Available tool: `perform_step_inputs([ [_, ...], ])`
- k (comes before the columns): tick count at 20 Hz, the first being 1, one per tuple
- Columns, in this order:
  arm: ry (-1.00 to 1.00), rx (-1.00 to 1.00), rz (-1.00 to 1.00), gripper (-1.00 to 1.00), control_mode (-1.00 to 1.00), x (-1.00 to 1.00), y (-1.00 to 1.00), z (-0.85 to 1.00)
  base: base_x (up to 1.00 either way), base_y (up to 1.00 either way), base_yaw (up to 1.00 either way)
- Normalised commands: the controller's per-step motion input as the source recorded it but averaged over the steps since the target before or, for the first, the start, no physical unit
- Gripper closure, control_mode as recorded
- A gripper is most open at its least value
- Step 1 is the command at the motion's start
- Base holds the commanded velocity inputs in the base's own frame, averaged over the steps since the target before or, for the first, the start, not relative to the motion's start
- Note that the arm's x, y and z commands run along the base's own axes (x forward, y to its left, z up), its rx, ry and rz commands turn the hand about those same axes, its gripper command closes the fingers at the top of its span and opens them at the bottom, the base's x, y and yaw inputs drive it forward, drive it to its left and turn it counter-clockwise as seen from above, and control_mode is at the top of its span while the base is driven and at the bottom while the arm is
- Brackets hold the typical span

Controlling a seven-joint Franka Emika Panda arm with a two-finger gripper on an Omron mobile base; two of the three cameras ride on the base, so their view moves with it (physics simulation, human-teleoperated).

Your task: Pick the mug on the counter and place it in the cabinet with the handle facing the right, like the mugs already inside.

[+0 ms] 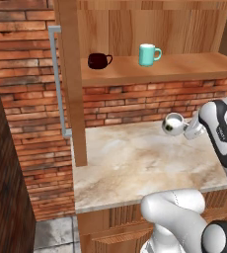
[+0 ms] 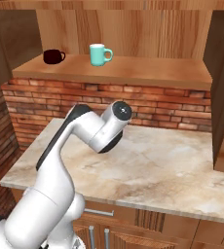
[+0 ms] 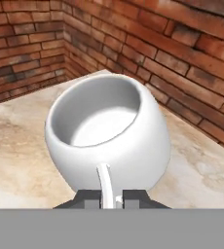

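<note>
One mug (image 1: 173, 123) hangs at right centre of the left base view, raised off the bench (image 1: 135, 163) and tipped sideways. In the hand view the fingers (image 3: 111, 198) pinch its handle (image 3: 105, 182) at the bottom edge. The cabinet (image 1: 184, 66) shelf lies above it, the teal mug (image 1: 148, 54) up-left.
</note>
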Motion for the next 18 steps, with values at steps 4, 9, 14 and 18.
perform_step_inputs([
  [4, 0.0, 0.0, 0.0, 1.0, -1.0, 0.0, 0.09, 0.34, 0.0, 0.0, 0.0],
  [9, 0.02, 0.0, 0.0, 1.0, -1.0, 0.0, 0.07, 0.43, 0.0, 0.0, 0.0],
  [14, 0.01, 0.0, 0.0, 1.0, -1.0, 0.0, 0.11, 0.45, 0.0, 0.0, 0.0],
  [18, 0.0, 0.03, 0.0, 1.0, -1.0, 0.0, 0.09, 0.43, 0.0, 0.0, 0.0],
])
